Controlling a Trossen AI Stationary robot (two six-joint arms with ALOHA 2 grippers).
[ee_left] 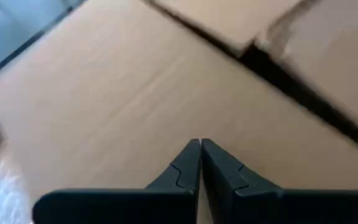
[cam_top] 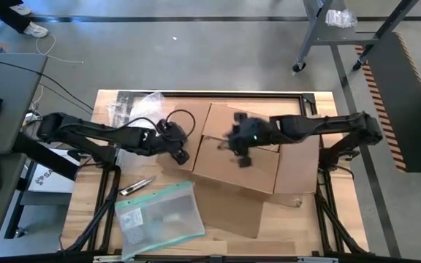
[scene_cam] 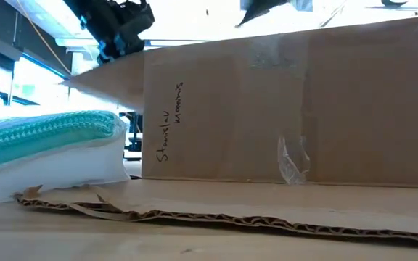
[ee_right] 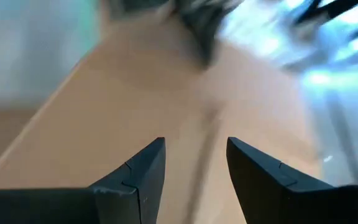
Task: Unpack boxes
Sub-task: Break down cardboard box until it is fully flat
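Here, on my left side, a clear plastic pouch (cam_top: 159, 213) with a teal edge lies flat on the wooden table (cam_top: 86, 226) near the front, and a small box cutter (cam_top: 136, 187) lies just beyond it. Crumpled bubble wrap (cam_top: 139, 107) sits at the far left corner of the table. My left gripper (cam_top: 180, 155) reaches in over the left flap of the cardboard box (cam_top: 243, 157), its fingers (ee_left: 199, 165) pressed tight together with nothing between them, their tips right against the brown cardboard.

The box is the largest thing on the table and stands near its middle, a little toward my right. Its flaps are spread outward, and one long flap lies flat on the table toward the front. In the low view its side wall rises upright, with handwriting on it and a scrap of clear tape (scene_cam: 293, 159) stuck lower down.

My right gripper (cam_top: 243, 155) hangs over the box's middle. Its fingers (ee_right: 143, 174) stand apart with an empty gap between them, holding nothing, above a cardboard surface. Whether the tips touch that cardboard I cannot tell.
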